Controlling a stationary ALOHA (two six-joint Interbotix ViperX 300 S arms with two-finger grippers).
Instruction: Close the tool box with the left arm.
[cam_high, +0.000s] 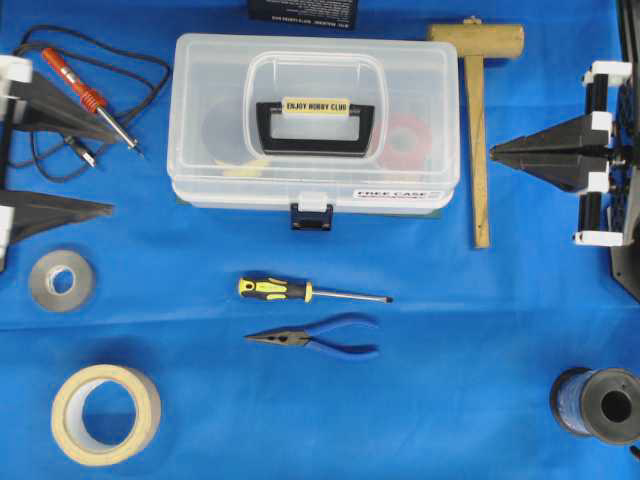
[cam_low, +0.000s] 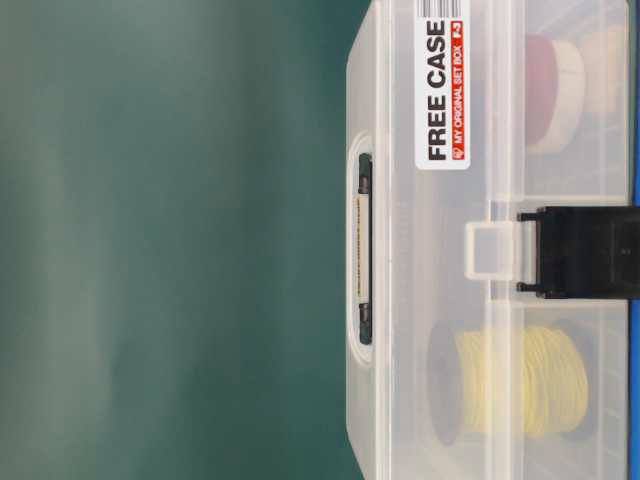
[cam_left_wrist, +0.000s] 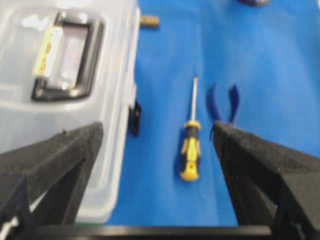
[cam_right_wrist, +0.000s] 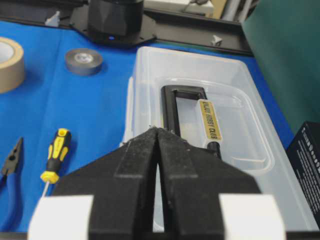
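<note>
Clear box (cam_high: 313, 125) lid looks down flat, mid back of table; latch (cam_high: 311, 212) engagement I can't confirm. Left gripper (cam_high: 60, 165) jaws wide apart, empty, at left edge. I judge task near done.

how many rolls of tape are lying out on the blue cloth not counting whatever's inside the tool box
2. A grey tape roll lies at the left edge, and a larger beige masking tape roll sits in the lower left corner. The dark spool at lower right looks like wire, not tape.
</note>
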